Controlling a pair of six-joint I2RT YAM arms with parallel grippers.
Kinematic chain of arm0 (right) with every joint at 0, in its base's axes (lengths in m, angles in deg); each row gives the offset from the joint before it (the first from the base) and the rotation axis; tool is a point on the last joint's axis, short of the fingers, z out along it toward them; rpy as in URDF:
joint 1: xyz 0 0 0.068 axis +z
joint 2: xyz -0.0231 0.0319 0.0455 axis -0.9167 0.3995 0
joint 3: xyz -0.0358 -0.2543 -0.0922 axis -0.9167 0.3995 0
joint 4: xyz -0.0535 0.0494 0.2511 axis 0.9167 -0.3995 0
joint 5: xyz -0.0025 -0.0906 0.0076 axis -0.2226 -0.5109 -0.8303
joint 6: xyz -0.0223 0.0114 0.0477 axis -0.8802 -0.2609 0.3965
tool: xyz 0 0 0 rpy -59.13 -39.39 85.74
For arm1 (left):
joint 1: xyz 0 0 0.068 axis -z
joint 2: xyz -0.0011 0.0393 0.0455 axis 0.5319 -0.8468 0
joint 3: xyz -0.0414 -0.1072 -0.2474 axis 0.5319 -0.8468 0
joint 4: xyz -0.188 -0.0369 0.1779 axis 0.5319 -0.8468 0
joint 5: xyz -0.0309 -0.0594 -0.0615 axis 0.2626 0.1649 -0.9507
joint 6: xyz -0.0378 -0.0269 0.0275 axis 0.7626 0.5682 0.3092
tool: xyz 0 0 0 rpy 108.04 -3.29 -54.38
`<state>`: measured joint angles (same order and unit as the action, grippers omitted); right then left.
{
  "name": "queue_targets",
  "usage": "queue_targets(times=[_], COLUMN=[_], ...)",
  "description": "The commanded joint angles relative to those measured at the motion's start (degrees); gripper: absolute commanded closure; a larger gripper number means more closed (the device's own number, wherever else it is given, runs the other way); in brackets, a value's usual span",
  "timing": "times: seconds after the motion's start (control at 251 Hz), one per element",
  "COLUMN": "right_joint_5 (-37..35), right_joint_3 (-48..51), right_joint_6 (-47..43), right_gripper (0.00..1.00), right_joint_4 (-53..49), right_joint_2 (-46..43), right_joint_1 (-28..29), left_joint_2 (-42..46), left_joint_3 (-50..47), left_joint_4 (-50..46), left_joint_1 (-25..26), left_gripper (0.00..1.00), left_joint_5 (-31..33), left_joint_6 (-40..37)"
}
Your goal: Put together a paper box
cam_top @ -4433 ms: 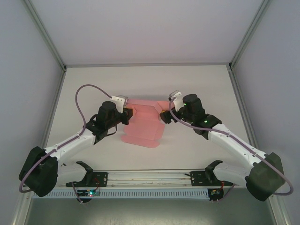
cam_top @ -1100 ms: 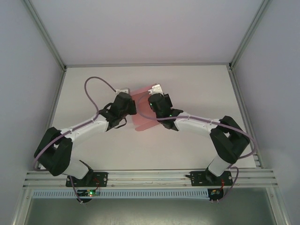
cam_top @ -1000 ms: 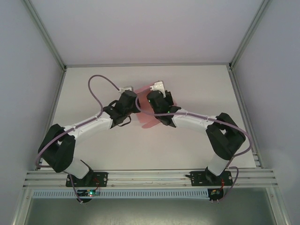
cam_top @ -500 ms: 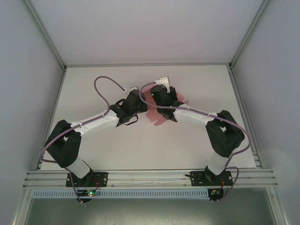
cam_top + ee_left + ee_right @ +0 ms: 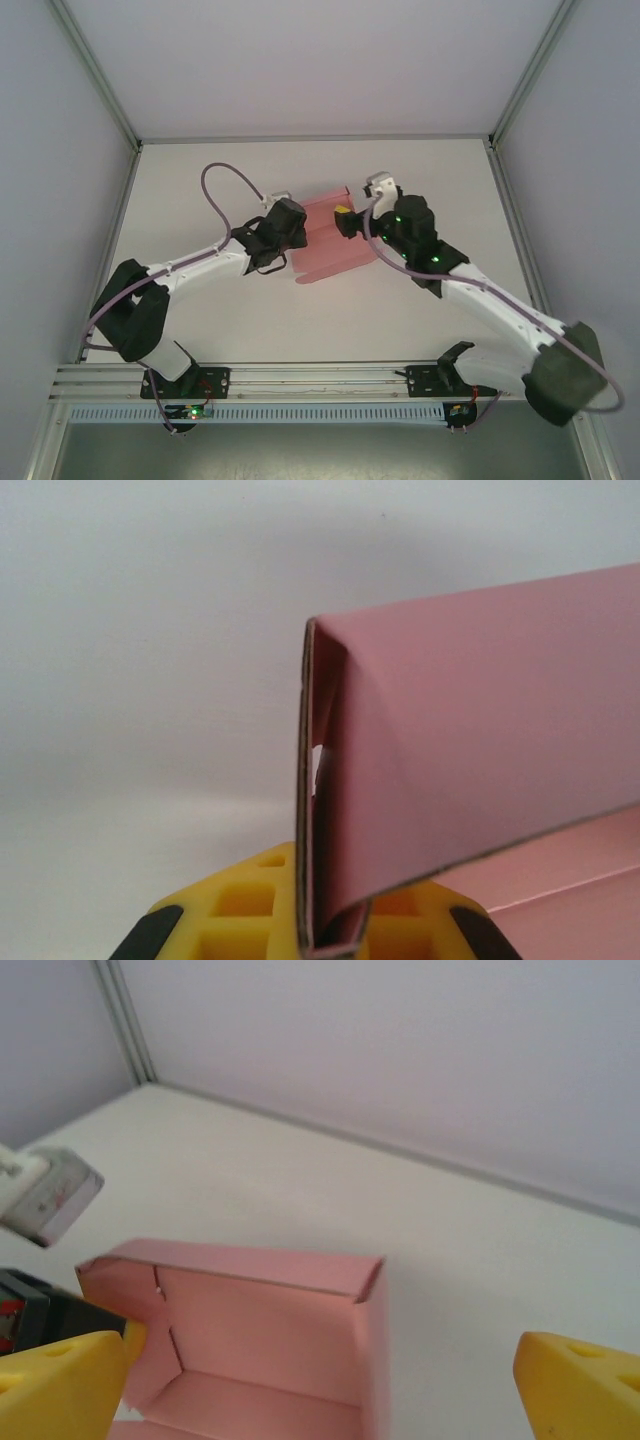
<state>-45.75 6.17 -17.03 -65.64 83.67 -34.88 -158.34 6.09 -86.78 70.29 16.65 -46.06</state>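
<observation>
Pink paper box (image 5: 335, 245), half folded with its walls up, sits mid-table (image 5: 450, 180) between the arms, left gripper (image 5: 322, 935) pinching one folded wall tight, right gripper (image 5: 320, 1380) hovering just beside it, fingers spread wide.

Left gripper (image 5: 316, 932) clamped, right gripper (image 5: 322, 1385) spread wide.

Left gripper (image 5: 320, 938) pinching a folded pink wall

The paper box (image 5: 480, 740) rises as a doubled panel of thin pink card, its folded edge standing nearly upright and its face stretching off to the right. Directly under that edge, the yellow fingers (image 5: 240, 920) clamp the bottom of the fold. A flat pink panel lies below the wall at the right. The white table (image 5: 150, 680) spreads behind and left of the box.
</observation>
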Motion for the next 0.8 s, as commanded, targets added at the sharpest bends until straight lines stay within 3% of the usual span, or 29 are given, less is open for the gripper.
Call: queue_targets(times=[0.0, 0.132, 0.411, 0.499, 0.658, 0.798], right_joint_5=[-1.26, -2.04, -0.55, 1.19, 6.13, 6.92], right_joint_3=[3.76, 6.65, 11.16, 11.32, 12.11, 12.58], right_joint_6=[2.64, 5.62, 10.21, 11.17, 11.39, 10.63], right_gripper=[0.02, 0.02, 0.02, 0.02, 0.02, 0.02], right_joint_4=[-0.52, -2.76, -9.77, -13.32, -16.30, -18.37], right_joint_2=[-4.74, -9.98, -20.83, -23.05, -25.34, -25.23], right_joint_1=[-3.04, -6.64, -12.74, -14.47, -15.99, -16.10], left_joint_2=[3.94, 7.14, 11.70, 12.78, 14.66, 10.75], left_joint_3=[-2.38, -4.96, 0.30, 1.66, 2.10, 8.51], left_joint_4=[5.99, 9.96, -6.83, -12.16, -23.46, -34.34], left_joint_1=[-0.37, -0.37, -0.82, -1.17, -1.29, -1.24], left_gripper=[1.00, 1.00, 1.00, 1.00, 1.00, 1.00], left_joint_5=[-0.43, -4.36, -11.18, -16.14, -30.74, -22.52], left_joint_6=[-5.14, -13.37, -34.52, -42.26, -60.56, -66.32])
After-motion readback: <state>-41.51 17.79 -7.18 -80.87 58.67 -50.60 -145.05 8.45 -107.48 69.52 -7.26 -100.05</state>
